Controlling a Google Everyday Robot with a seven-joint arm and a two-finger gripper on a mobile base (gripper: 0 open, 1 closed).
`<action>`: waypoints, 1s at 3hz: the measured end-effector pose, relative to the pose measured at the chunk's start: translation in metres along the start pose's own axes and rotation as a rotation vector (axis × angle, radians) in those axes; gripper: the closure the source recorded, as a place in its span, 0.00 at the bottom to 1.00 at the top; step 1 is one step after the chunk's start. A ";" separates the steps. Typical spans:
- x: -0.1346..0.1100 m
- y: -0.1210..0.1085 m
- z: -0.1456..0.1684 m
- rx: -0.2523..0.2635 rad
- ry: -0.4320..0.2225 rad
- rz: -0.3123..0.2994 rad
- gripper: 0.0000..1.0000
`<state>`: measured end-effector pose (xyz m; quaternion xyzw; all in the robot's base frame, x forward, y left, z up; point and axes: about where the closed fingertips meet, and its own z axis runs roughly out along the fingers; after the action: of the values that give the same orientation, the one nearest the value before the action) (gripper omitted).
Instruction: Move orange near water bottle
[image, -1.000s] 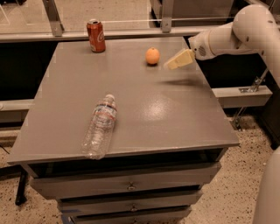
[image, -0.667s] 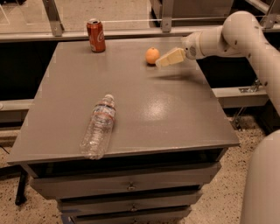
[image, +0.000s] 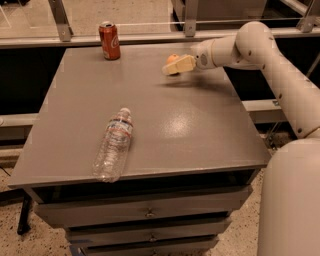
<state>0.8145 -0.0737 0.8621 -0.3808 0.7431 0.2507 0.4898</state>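
The orange (image: 172, 58) sits on the grey table (image: 200, 130) at the far side, right of centre. My gripper (image: 169, 68) reaches in from the right and is right at the orange, covering its lower front part. The water bottle (image: 114, 143) lies on its side near the table's front left, cap pointing away from the front edge. It is far from the orange.
A red soda can (image: 109, 40) stands upright at the far left of the table. My white arm (image: 260, 55) spans the right side. A railing and glass run behind the table. Drawers sit below the front edge.
My gripper has moved left across the far side of the table, from beside the orange to right against it. The orange, bottle and can have not moved.
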 end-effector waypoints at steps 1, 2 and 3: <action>0.002 0.011 0.011 -0.035 -0.018 0.023 0.18; 0.004 0.024 0.012 -0.065 -0.037 0.035 0.39; 0.006 0.039 0.008 -0.096 -0.052 0.044 0.63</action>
<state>0.7857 -0.0469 0.8530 -0.3810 0.7254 0.3064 0.4845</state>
